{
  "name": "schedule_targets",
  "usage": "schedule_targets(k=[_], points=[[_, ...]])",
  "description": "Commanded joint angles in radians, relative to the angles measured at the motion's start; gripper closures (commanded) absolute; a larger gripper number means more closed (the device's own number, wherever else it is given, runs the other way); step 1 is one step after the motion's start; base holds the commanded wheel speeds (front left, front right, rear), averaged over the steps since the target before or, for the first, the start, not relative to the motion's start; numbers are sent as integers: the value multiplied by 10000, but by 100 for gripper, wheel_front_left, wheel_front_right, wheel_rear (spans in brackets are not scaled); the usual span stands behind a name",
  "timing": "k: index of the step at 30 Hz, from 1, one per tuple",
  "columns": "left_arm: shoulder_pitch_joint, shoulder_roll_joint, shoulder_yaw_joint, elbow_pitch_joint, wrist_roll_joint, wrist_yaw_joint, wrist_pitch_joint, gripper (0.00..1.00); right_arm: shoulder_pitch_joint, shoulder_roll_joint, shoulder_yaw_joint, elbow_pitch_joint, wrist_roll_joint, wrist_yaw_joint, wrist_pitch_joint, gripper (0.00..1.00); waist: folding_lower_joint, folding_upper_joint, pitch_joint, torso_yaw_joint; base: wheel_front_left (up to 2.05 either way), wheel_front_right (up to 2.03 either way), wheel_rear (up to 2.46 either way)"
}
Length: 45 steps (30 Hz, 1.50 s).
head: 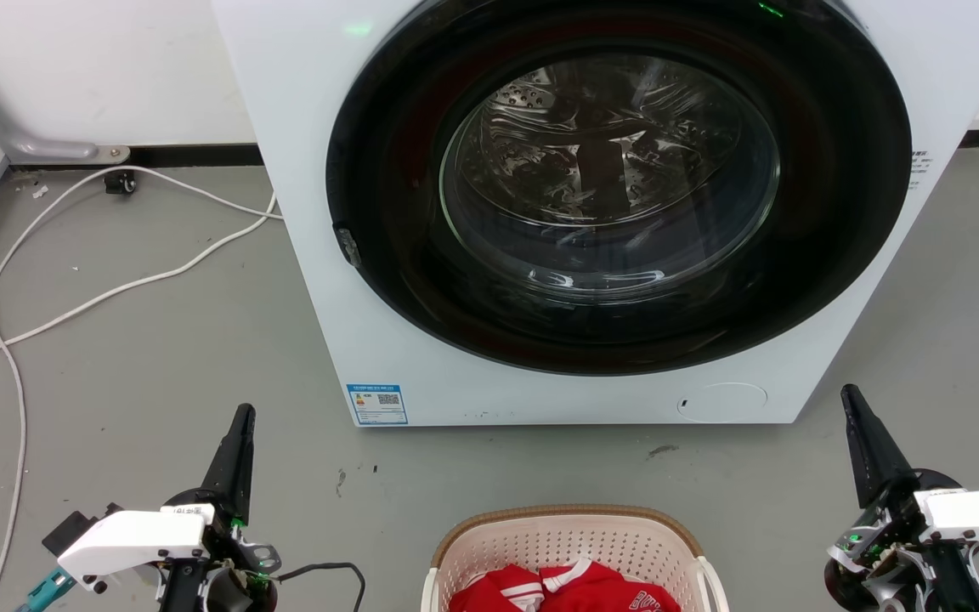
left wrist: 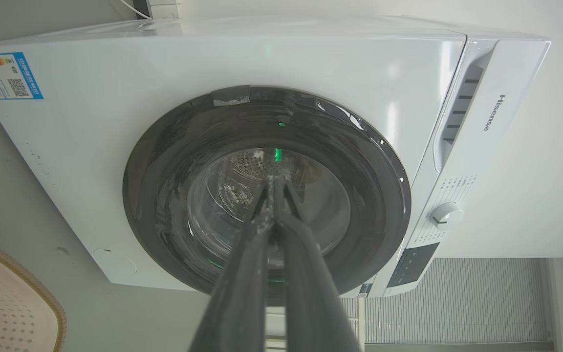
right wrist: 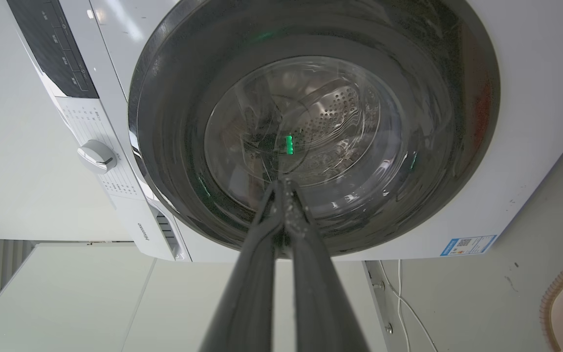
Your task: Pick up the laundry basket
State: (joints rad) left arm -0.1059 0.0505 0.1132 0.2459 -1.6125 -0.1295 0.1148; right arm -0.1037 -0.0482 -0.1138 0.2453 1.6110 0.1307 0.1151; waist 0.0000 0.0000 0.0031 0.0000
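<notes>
While both arms wait low on either side, the laundry basket (head: 570, 512) sits on the grey floor (head: 158, 382) between them. It is close to the robot, in front of the washing machine (head: 311, 255), and a strip of bare floor lies between the two. The basket is cream with small holes and a brown rim. Red clothes with white trim (head: 566, 588) lie inside it. In the head view the bottom edge cuts the basket off, so its near part is hidden.

The left gripper (head: 244, 415) is to the left of the basket and well apart from it. Its two dark fingers are pressed together and hold nothing. They point up toward the washing machine. In the left wrist view the left gripper (left wrist: 274, 180) has its tips touching, and the basket's brown rim (left wrist: 42, 293) shows in the lower left corner.

The right gripper (head: 850, 395) is to the right of the basket, also well apart. Its fingers are pressed together too, and they hold nothing. In the right wrist view the right gripper (right wrist: 284, 183) has its tips touching, and a bit of the basket's rim (right wrist: 562, 281) shows at the lower right.

The white Hisense washing machine stands at the far side of the floor, against the wall. Its round dark door (head: 617, 187) is closed, and the shiny drum shows through the glass. A blue sticker (head: 377, 404) is on its lower front corner. White cables (head: 116, 289) curl over the floor on the left side.
</notes>
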Motion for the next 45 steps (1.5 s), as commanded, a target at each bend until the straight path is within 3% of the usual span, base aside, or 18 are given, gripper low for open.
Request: schedule_targets(k=[1, 8, 9, 19, 45], points=[[-66, -10, 22, -2, -11, -43, 18, 100, -106, -39, 9, 5, 40, -1, 10, 100, 0, 0, 0, 0, 0, 0, 0], [-66, -10, 22, -2, -11, -43, 18, 100, -107, -39, 9, 5, 40, 0, 10, 100, 0, 0, 0, 0, 0, 0, 0], [-1, 0, 0, -5, 0, 0, -8, 0, 1, 0, -1, -2, -5, 0, -9, 0, 0, 0, 1, 0, 0, 0, 0], [185, -18, 9, 7, 611, 12, -407, 0, 212, 14, -52, 127, -725, 0, -395, 0, 0, 0, 14, -1, 0, 0, 0], [456, -8, -649, -1114, 6194, 745, -1522, 0, 666, -2, 204, -1269, -6776, 1, -1521, 0, 0, 0, 35, 7, 0, 0, 0]])
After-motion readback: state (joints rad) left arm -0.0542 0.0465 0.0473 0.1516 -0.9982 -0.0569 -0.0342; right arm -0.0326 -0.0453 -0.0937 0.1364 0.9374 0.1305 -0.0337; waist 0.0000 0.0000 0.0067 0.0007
